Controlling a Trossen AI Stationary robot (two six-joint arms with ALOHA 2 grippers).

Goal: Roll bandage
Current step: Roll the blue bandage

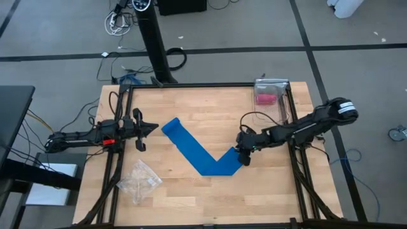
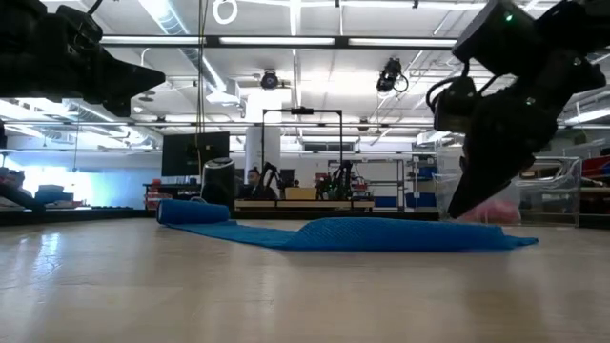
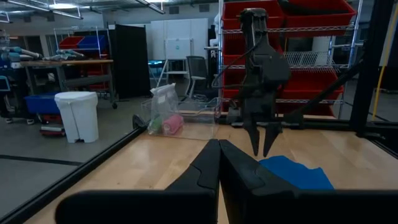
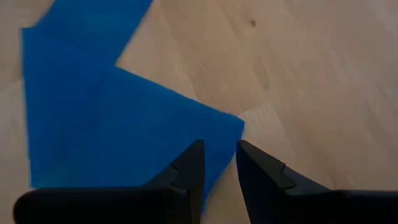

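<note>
Down at the right half of the table, the right hand (image 1: 244, 156) hangs just above the wood with its two fingers (image 4: 189, 168) a narrow gap apart, pinching nothing. Its tips straddle the corner of the bandage (image 1: 202, 152), close over the cloth; whether they touch it cannot be told. Bare table (image 1: 267, 184) lies open toward the near edge and to the right of this hand, up to the dark rail (image 1: 296, 159) that runs along the table's right side.

From that corner the bandage lies flat as a bent blue strip: a short leg runs from the hand toward the near edge, folds, then a long leg slants away toward the far left, ending at mid-table, where the level camera shows its tip curled into a small roll (image 2: 193, 211).

Across the table, the left hand (image 1: 152, 128) waits above the left side with its fingers (image 3: 208, 168) pressed together, pointing at the strip's rolled end and near it but apart.

A crumpled clear bag (image 1: 138, 180) lies near the front left, well apart from the bandage. At the far right corner stands a clear box (image 1: 272, 89) holding a pink roll (image 1: 264, 98), behind the right arm.
</note>
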